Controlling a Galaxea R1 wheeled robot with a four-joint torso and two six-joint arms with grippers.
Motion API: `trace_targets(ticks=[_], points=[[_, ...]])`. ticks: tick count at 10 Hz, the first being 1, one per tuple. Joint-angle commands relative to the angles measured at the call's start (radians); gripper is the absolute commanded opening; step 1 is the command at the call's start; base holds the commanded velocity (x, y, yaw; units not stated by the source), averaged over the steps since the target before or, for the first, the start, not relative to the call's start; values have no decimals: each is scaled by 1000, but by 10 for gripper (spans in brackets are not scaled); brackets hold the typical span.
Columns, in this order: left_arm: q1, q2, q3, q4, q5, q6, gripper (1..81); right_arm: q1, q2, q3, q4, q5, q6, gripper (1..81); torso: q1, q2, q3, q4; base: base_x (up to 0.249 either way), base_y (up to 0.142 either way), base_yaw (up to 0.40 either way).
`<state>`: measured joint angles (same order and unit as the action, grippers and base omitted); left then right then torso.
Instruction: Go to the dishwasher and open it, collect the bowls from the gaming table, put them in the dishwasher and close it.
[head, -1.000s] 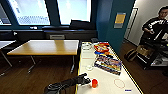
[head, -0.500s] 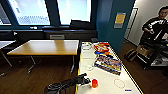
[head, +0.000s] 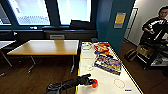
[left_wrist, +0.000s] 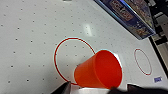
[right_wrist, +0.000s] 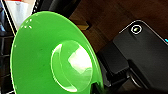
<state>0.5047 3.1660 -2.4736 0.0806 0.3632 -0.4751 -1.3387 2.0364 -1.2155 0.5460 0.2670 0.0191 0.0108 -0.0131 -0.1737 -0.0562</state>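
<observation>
Left wrist view: an orange cup (left_wrist: 100, 71), tall-sided and tilted with its mouth turned toward the camera, is seen close against the left tool (left_wrist: 97, 88); it appears to be pinched at its lower rim, though the fingers are too dark to be read with certainty. It lies on the white, dotted worktop (left_wrist: 30, 30) of the gaming table, overlapping a red printed ring (left_wrist: 56, 53), with a second ring (left_wrist: 143, 62) well apart. In the head view the same cup (head: 94, 83) is met by the left tool (head: 90, 81) near the yellow-edged near end of the worktop (head: 106, 86). A bright green bowl (right_wrist: 37, 57) is held by the right tool (right_wrist: 98, 87), gripped at its rim. The collecting step is judged to be in hand; a secure lift is called for next. On the boxed game (head: 108, 63) and the small blue label (left_wrist: 157, 79) no writing can be read.
</observation>
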Motion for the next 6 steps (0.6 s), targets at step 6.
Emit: trace_targets(ticks=[6], points=[[-192,63,-30,21,25,-5,811,57,-42,41,-27,-69,-2,10,0,0,0,0,0,0,0]])
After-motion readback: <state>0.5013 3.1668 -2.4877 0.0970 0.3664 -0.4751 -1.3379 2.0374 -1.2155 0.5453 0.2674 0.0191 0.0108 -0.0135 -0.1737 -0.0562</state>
